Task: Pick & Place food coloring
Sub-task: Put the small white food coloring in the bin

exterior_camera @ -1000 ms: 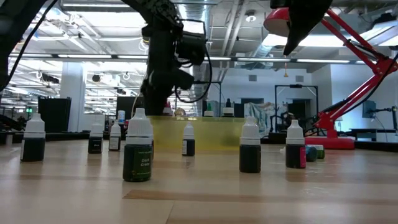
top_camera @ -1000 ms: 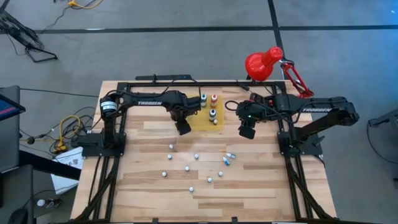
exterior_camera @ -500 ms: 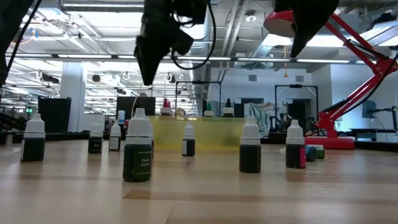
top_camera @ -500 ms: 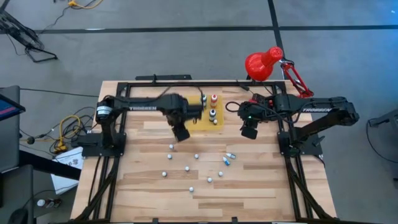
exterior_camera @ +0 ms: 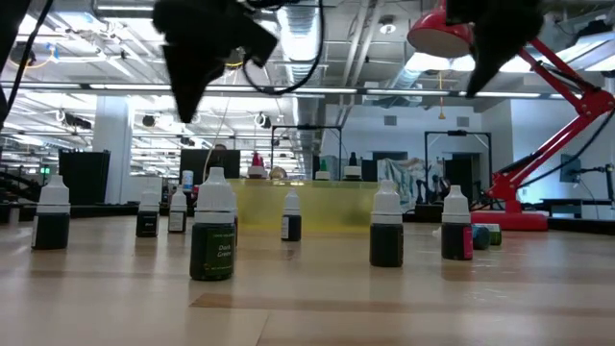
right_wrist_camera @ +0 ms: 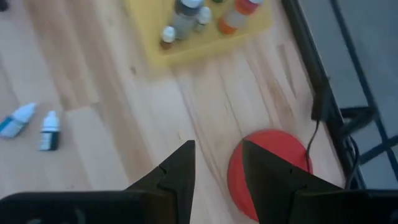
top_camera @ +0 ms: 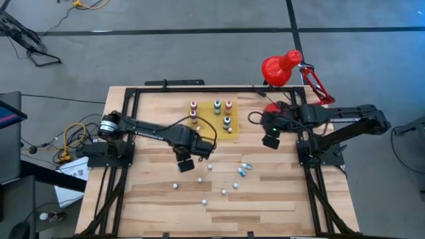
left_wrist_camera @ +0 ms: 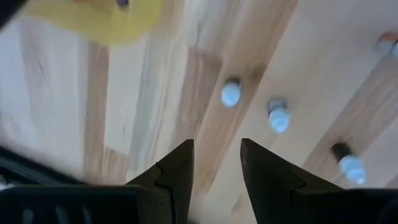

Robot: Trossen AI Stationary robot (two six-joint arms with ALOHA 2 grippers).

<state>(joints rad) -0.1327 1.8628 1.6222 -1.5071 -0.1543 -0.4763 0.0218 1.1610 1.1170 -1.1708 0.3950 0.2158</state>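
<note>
- Now the left gripper (top_camera: 184,166) has swung off the yellow mat (top_camera: 211,127) and hangs above the middle of the table (top_camera: 153,199), over the scattered food coloring bottles (top_camera: 210,166).
- Its claw sits narrower than a moment ago. In the left wrist view the two fingers (left_wrist_camera: 177,165) stand a little apart with only bare wood between them, so it is released and carries nothing.
- With that arm gone, most of the mat shows. A pink-capped bottle (top_camera: 193,105) now stands at the mat's left edge, where the gripper was covering it a second back.
- Meanwhile the right gripper (top_camera: 271,141) has drifted slightly toward the table's right side and hovers beside the mat, near the red lamp (top_camera: 282,66). Its fingers (right_wrist_camera: 177,168) are parted too, gripping nothing, same as before.
- On the mat the other bottles have not moved: a green one (top_camera: 217,105) and a red one (top_camera: 228,105) along the far edge, and a dark one (top_camera: 226,121) nearer the middle, all upright.
- Off the mat, the loose white-capped bottles stay spread across the wood. Most stand upright, and a pair (top_camera: 244,168) lies tipped over close together on the right.
- From table height, a dark bottle (exterior_camera: 213,231) stands nearest, with the others ranged behind it in front of the mat's edge.
</note>
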